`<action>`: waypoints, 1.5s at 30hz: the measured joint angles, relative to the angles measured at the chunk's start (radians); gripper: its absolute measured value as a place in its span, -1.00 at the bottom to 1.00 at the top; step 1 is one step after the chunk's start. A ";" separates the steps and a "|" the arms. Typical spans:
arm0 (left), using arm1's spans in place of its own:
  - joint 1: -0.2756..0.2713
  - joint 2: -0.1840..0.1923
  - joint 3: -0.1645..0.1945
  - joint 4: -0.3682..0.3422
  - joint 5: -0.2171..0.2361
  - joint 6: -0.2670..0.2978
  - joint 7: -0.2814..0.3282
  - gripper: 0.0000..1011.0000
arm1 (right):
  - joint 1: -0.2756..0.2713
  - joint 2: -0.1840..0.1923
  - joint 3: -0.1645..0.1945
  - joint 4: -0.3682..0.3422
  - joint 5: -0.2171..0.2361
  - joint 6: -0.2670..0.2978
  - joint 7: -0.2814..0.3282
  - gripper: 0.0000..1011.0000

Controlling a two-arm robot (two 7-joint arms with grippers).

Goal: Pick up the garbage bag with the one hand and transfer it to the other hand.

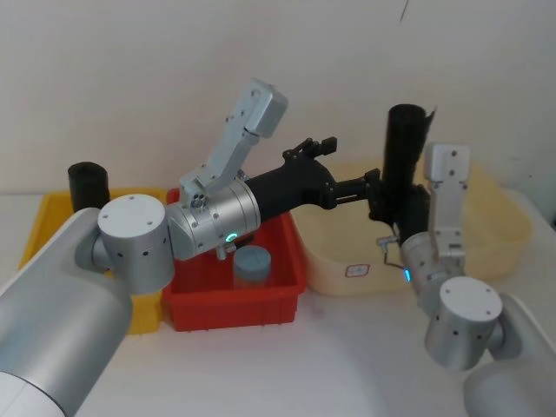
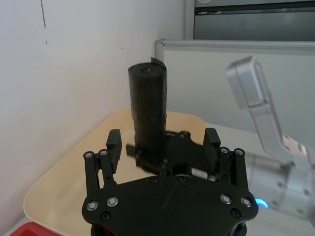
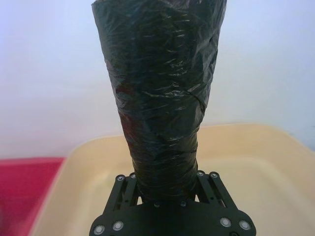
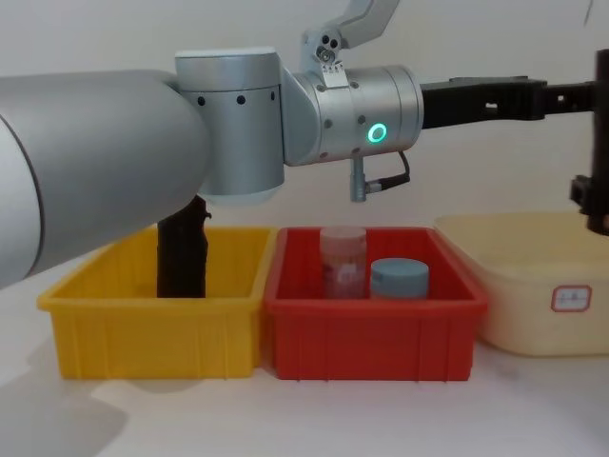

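The garbage bag (image 1: 404, 143), a black roll, stands upright above the beige basin, and my right gripper (image 1: 401, 213) is shut on its lower end. In the right wrist view the garbage bag (image 3: 160, 98) rises from between that gripper's fingers (image 3: 125, 184). My left gripper (image 1: 372, 189) reaches across from the left and stands open at the roll's lower half. In the left wrist view the garbage bag (image 2: 148, 108) stands just past the spread fingertips (image 2: 114, 142), nearer the one on that side, and touches neither. The left gripper (image 4: 571, 95) meets the roll (image 4: 602, 86) at the chest view's right edge.
A second black roll (image 1: 87, 182) stands in the yellow bin (image 1: 43, 221) at the left. The red bin (image 1: 234, 308) in the middle holds a clear jar and a grey-lidded jar (image 1: 252, 265). The beige basin (image 1: 495, 234) lies under both grippers. A wall is close behind.
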 joint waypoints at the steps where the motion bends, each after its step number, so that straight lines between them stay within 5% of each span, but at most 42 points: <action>1: 0.000 0.000 0.000 0.000 0.000 0.000 0.000 0.98 | 0.013 0.000 0.010 0.018 0.000 -0.003 -0.010 -0.08; 12: 0.000 0.000 0.000 0.000 0.000 0.000 0.000 0.98 | 0.102 0.011 0.066 0.143 -0.018 -0.003 -0.077 -0.08; 22: 0.000 0.000 0.000 0.000 0.000 0.000 0.000 0.98 | 0.147 0.041 0.066 0.189 -0.069 0.016 -0.103 0.48; 32: 0.000 0.000 0.000 0.000 0.000 0.000 0.000 0.98 | 0.142 0.064 0.055 0.142 -0.081 -0.007 -0.052 0.98; 45: 0.000 0.000 0.000 0.000 0.000 0.000 0.000 0.98 | 0.086 0.069 0.022 0.018 -0.078 -0.030 0.043 0.98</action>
